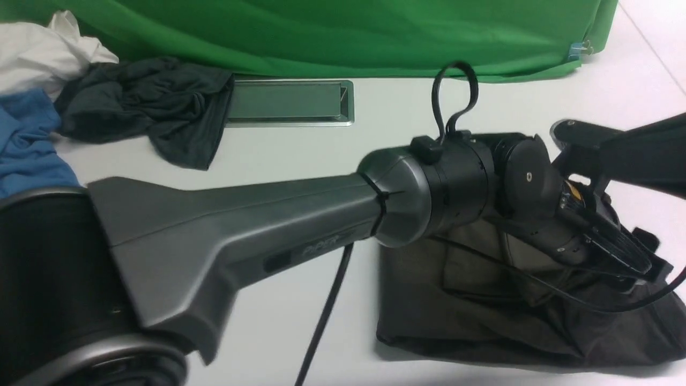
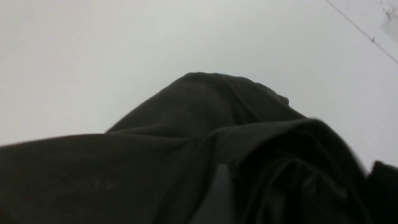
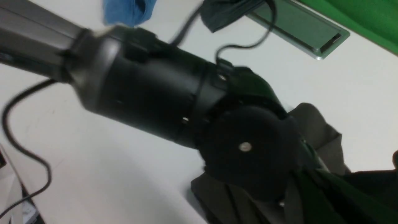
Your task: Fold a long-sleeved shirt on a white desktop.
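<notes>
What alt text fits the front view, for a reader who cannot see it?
The robot's left arm stretches from lower left across the white desktop to a dark long-sleeved shirt lying partly folded at lower right. White, blue and charcoal garments lie far left, by a metal-framed hatch and green cloth backdrop.

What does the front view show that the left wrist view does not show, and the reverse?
Only the front view: the green backdrop, the hatch, a charcoal garment, a blue cloth and the left arm. Only the left wrist view: a stitched seam on the shirt, seen close. Both: the dark shirt on the white desktop.
</notes>
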You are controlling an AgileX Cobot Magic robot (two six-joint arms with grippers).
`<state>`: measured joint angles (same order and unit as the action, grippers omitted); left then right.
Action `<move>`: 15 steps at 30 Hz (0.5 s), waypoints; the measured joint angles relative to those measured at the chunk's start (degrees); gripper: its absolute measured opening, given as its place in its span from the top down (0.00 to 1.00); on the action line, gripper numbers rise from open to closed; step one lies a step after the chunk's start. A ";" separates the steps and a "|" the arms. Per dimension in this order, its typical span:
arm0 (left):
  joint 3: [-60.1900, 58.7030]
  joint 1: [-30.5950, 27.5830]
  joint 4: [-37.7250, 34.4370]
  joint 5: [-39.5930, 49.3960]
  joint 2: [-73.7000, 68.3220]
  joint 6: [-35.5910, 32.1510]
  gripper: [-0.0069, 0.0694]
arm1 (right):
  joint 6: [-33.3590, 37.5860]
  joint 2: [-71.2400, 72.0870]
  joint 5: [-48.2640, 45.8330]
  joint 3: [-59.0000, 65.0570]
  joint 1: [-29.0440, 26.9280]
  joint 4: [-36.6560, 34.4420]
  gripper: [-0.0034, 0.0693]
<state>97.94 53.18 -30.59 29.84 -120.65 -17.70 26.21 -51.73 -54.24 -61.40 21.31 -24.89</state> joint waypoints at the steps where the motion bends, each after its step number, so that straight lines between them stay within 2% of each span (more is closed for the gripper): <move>1: 0.00 0.00 0.93 0.33 0.35 0.01 0.11 | -0.10 0.00 0.25 0.00 0.00 0.00 0.90; 2: 0.00 -0.18 5.37 1.81 2.32 0.22 0.04 | -0.55 0.00 1.24 0.00 0.00 0.00 0.90; 3: 0.00 -0.56 9.13 2.91 3.55 1.05 0.02 | -0.96 0.00 2.11 -0.02 0.00 0.00 0.90; 5: 0.00 -1.18 12.20 3.84 4.87 2.63 0.01 | -1.03 0.00 2.77 -0.07 0.00 0.00 0.90; 6: 0.07 -2.87 17.32 5.38 7.15 6.55 0.00 | -1.11 0.00 3.54 -0.52 0.00 0.06 0.89; 9: 0.39 -8.36 22.23 10.03 10.05 10.68 0.00 | -1.04 0.00 4.49 -1.53 0.00 0.11 0.87; 11: 0.52 -12.30 23.02 14.35 11.29 11.43 0.01 | -0.73 0.00 4.68 -1.63 0.00 0.11 0.87; 13: 0.13 -16.05 21.15 18.59 11.70 9.96 0.06 | 0.15 -0.16 5.04 -1.06 0.00 0.11 0.86; 15: -3.17 -19.63 13.48 21.31 12.05 4.83 0.21 | 0.68 -0.91 6.07 1.22 0.00 0.06 0.85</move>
<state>94.77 33.54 -17.11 51.16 -108.60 -12.87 26.89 -52.64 -48.16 -60.17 21.31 -24.82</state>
